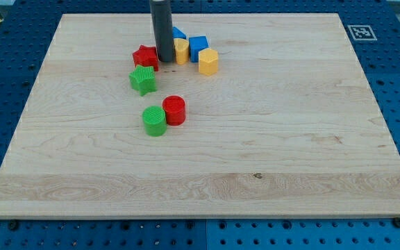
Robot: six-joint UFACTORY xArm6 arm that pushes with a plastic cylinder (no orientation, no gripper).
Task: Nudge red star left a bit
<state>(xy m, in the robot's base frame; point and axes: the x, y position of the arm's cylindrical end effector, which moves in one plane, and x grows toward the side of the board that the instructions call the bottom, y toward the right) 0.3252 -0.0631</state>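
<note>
The red star lies near the view's top, left of centre on the wooden board. My tip stands right against the star's right side, between it and a yellow block. A green star lies just below the red star. The rod rises out of the view's top and hides part of a blue block behind it.
A blue cube and a yellow hexagonal block sit right of the tip. A red cylinder and a green cylinder touch each other lower down. A marker tag sits at the top right corner.
</note>
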